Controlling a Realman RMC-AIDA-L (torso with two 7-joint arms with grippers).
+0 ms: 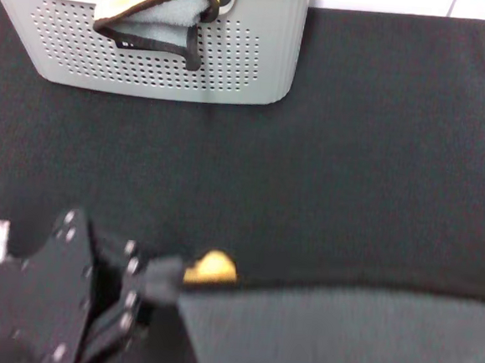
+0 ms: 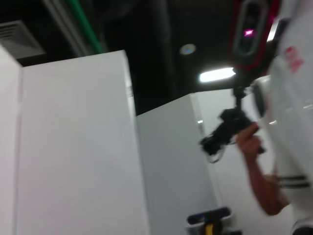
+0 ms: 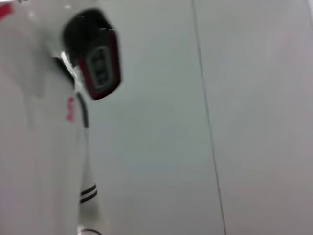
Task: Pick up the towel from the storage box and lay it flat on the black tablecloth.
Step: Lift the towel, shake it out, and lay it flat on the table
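The towel [image 1: 339, 340] stretches across the bottom of the head view, grey-green face up, with a black border along its far edge. A yellow corner [image 1: 210, 267] folds up at its left end. My left gripper [image 1: 163, 280], at the lower left, is shut on that corner, high over the black tablecloth [image 1: 354, 157]. Another speck of yellow shows at the right frame edge. My right gripper is out of view. The storage box [image 1: 235, 63], light grey with rows of holes, stands at the far left.
A second towel [image 1: 155, 11], pale and black-edged, hangs bunched over the storage box's front rim. Both wrist views point up at white walls and the robot's own body, and the left one also shows a person's hand.
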